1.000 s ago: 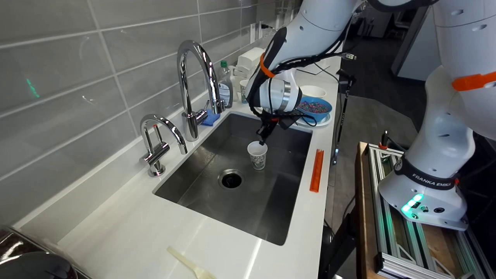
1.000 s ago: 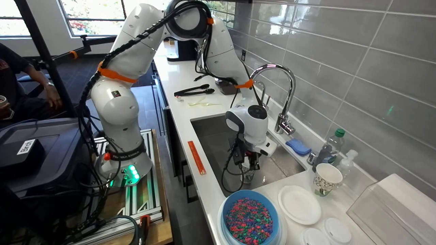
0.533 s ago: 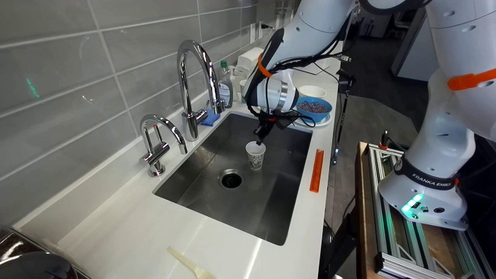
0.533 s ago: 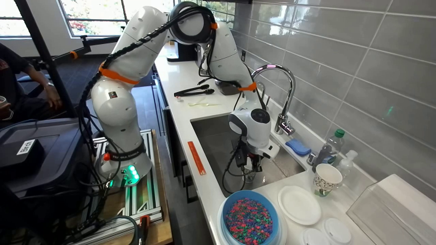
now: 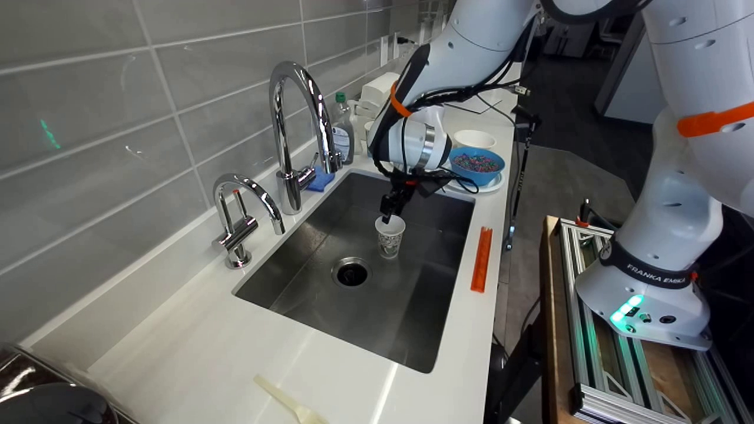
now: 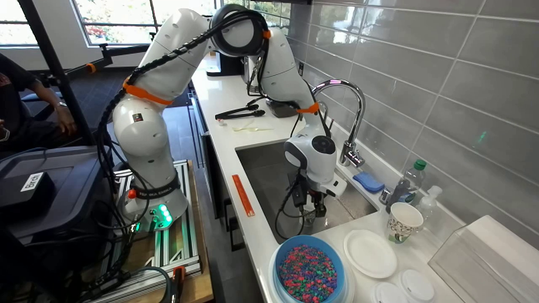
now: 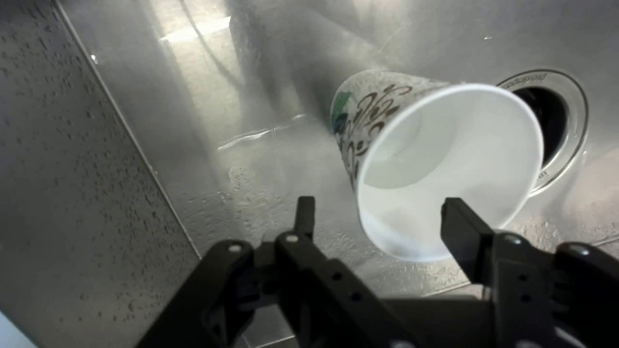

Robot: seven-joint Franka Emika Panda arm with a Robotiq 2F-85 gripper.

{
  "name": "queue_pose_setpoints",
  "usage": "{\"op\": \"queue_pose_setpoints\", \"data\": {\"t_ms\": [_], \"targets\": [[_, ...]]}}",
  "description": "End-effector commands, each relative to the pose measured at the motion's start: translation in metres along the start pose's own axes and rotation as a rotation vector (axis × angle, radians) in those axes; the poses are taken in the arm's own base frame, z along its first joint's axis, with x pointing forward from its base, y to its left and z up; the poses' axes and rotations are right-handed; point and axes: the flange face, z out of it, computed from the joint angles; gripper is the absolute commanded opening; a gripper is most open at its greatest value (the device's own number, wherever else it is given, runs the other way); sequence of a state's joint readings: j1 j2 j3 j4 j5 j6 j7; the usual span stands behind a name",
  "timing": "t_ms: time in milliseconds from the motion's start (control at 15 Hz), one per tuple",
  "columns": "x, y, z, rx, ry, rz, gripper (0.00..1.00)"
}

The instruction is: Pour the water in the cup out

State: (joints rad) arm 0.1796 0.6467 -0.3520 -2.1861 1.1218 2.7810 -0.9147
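Note:
The cup (image 5: pixel 390 242), white paper with a brown and green print, stands upright in the sink beside the drain. In the wrist view its wide mouth faces the camera, and water (image 7: pixel 406 166) shows at the bottom. My gripper (image 7: pixel 378 203) is open at the near side of the rim, its jaws well apart with nothing clamped. One fingertip (image 7: pixel 305 212) is outside the cup; the other finger (image 7: pixel 464 237) overlaps the mouth, and whether it dips inside I cannot tell. In an exterior view the cup (image 6: pixel 308 218) is partly hidden behind my gripper and cables.
The sink (image 5: pixel 330 294) has a drain (image 5: pixel 351 272) close to the cup. A tall faucet (image 5: pixel 294 129) and a small tap (image 5: pixel 238 224) rise along the wall side. On the counter are an orange strip (image 5: pixel 482 259), a blue bowl (image 6: pixel 309 240), and another printed cup (image 6: pixel 404 221).
My gripper's fingers have spread apart at the rim. Earlier, the cup shifted slightly toward the drain along with the gripper; in the last half second it has hardly moved.

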Motion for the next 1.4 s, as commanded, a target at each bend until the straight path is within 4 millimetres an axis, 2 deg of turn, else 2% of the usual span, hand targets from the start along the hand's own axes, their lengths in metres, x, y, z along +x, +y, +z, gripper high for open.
{"op": "queue_pose_setpoints", "data": {"t_ms": [0,333,800,1333], "targets": [[-0.001,0.005,-0.008,0.006,0.027,-0.018,0.99],[-0.01,-0.001,-0.035,-0.017,0.049,-0.042,1.0],[-0.045,-0.016,-0.09,-0.102,0.126,-0.069,1.0],[-0.085,-0.031,-0.118,-0.089,0.125,-0.116,1.0]]}}
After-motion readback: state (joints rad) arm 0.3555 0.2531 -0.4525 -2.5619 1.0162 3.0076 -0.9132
